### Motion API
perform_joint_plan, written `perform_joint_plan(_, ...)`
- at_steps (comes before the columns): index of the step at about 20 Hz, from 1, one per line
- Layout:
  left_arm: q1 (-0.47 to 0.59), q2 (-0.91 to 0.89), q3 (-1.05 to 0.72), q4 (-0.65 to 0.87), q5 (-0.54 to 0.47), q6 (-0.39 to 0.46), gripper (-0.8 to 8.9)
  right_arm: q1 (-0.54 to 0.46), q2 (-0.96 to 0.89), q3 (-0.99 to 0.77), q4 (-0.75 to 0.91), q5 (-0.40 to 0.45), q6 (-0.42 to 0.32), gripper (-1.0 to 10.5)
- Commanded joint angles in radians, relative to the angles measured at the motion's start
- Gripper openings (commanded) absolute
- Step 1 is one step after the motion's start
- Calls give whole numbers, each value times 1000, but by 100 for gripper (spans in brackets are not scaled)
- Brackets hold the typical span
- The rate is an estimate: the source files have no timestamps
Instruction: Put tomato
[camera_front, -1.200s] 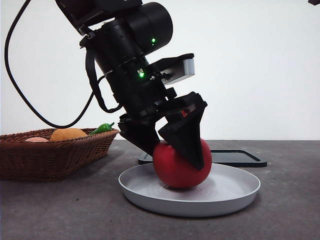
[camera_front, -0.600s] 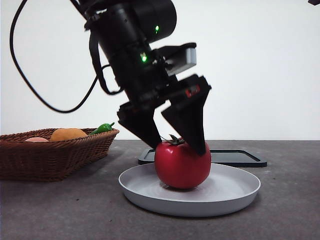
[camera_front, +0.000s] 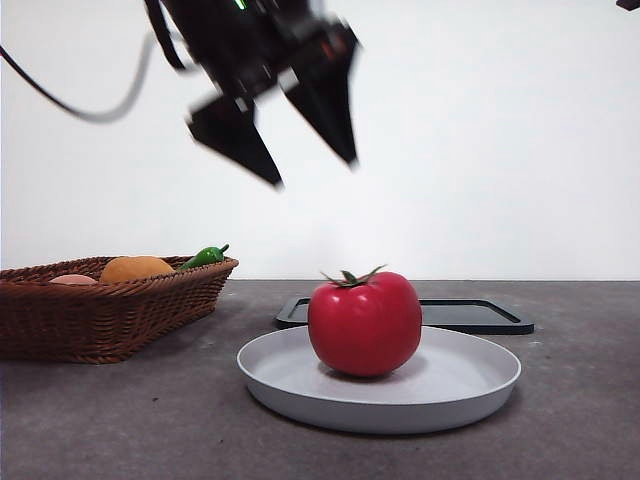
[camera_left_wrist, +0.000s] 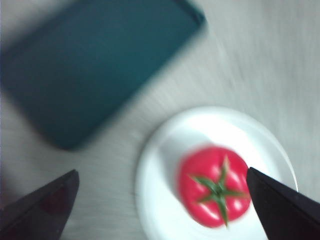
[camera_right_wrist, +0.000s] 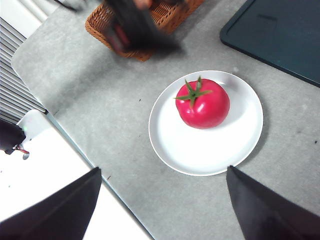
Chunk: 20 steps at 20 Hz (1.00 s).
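The tomato (camera_front: 364, 323) sits upright, stem up, on the white plate (camera_front: 470, 385), so the placing looks done. The left gripper (camera_front: 300, 165) hangs above it, fingers spread and empty. The right gripper (camera_right_wrist: 162, 200) waits high over the table (camera_front: 580, 430), fingers also spread.
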Motion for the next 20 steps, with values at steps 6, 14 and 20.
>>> perform_joint_plan(6, 209, -280, 30, -17, 31, -50, 567, 5, 8, 19, 4, 37, -12, 398)
perform_joint_plan(14, 404, -502, -40, -296, 243, 8, 568, 5, 8, 19, 31, 53, -14, 398)
perform_joint_plan(20, 399, -653, -290, -339, 378, 13, 567, 5, 8, 19, 31, 53, -14, 398)
